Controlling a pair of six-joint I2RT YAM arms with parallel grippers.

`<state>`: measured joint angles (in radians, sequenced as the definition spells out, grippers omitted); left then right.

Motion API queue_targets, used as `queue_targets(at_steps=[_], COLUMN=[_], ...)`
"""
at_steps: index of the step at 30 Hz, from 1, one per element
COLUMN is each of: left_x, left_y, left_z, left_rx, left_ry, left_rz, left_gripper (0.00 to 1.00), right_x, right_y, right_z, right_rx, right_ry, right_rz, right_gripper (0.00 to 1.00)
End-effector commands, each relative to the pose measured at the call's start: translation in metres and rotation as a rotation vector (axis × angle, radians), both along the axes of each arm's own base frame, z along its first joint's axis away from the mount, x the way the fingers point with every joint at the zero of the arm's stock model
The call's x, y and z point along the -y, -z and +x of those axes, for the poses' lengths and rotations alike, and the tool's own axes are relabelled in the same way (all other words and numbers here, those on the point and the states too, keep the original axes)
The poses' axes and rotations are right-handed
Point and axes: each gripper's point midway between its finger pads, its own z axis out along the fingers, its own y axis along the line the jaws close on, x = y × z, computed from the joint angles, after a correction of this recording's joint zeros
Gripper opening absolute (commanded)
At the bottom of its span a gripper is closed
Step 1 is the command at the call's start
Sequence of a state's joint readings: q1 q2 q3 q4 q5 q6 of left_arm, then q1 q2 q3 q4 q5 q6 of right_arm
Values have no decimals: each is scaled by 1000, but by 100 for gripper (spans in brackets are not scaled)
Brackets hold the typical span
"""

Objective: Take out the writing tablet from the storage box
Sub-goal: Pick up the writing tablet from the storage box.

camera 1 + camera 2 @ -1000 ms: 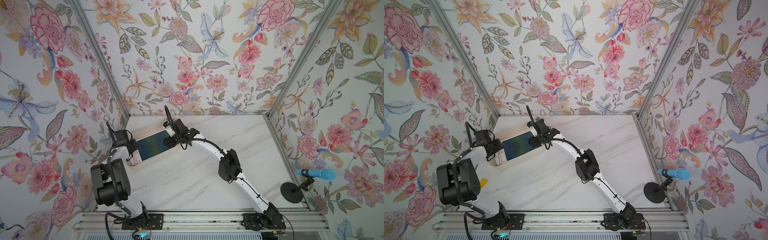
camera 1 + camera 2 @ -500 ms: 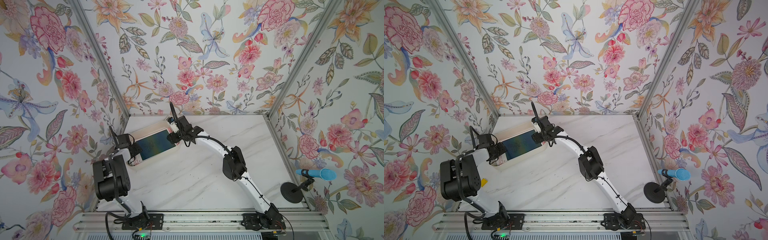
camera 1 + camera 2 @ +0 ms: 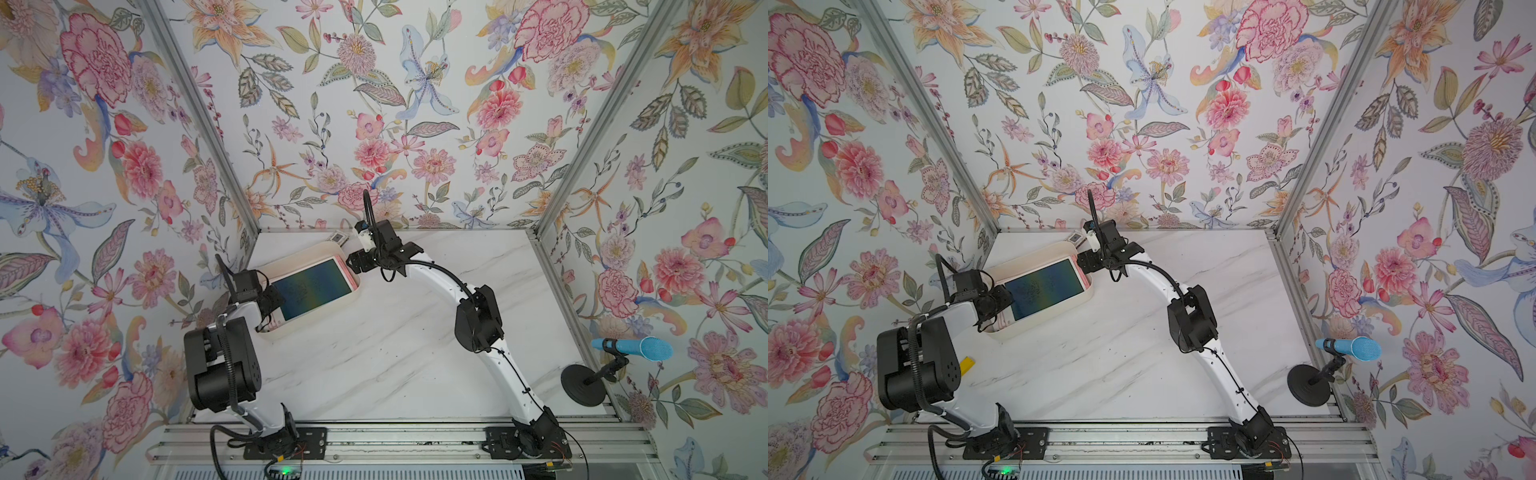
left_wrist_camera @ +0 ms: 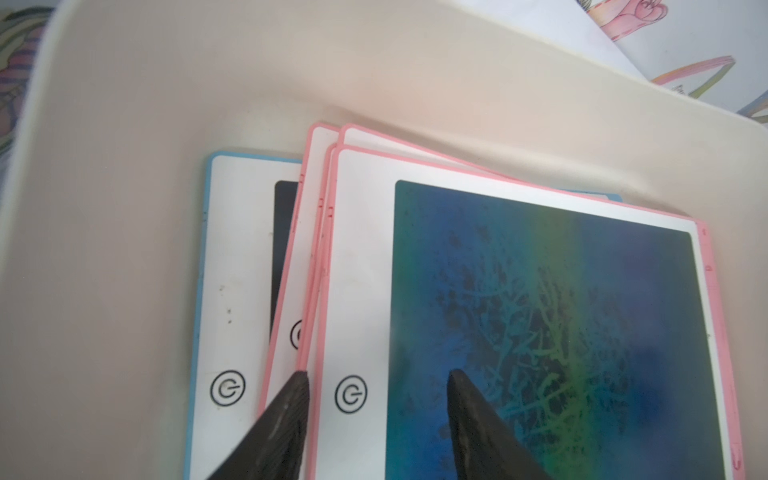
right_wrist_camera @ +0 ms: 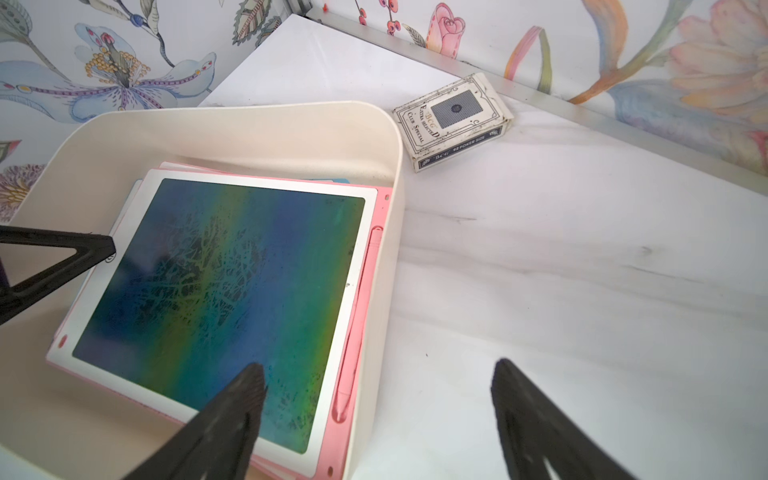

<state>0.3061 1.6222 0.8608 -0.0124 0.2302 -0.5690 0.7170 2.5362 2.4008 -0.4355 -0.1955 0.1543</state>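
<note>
While astride storage box (image 5: 249,137) wall, right hand (image 5: 378,372) (spread wide).

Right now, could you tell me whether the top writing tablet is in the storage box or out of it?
In: the top writing tablet lies on other tablets, inside the walls of the storage box.

Card deck (image 5: 453,120) on table (image 5: 582,270); microphone (image 3: 631,348) (blue).

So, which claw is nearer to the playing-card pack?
Right. The right claw straddles the wall of the storage box at the end beside the playing-card pack; the left claw is over the tablets at the opposite end.
</note>
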Motion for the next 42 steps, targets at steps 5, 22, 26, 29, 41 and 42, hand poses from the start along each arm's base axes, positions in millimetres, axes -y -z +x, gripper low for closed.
queue_targets(at_steps=[5,22,26,29,41,42], left_x=[6,8,11,13,15,16], left_y=[6,25,33,39,44,45], left_z=[-1,-2,-3,-4,-8,-8], left_rx=[-10,-56,-79,-97,-148,-154], left_ry=[14,26,34,37,40,44], left_rz=[-21,-19,-22,-23,-4,-2], left_gripper=[56,55,55,55,56,56], right_x=[-13,-13,-15,-16,-21,-22], right_y=[14,28,30,34,67,68], right_z=[-4,-1,-2,-3,-10,-10], right_rx=[-71,-117,-149,-177,-250,-253], right_ry=[-35,-31,-41,-43,-46,-47], right_rz=[58,76,103,115,113,115], right_gripper=[86,86,86,86,85,85])
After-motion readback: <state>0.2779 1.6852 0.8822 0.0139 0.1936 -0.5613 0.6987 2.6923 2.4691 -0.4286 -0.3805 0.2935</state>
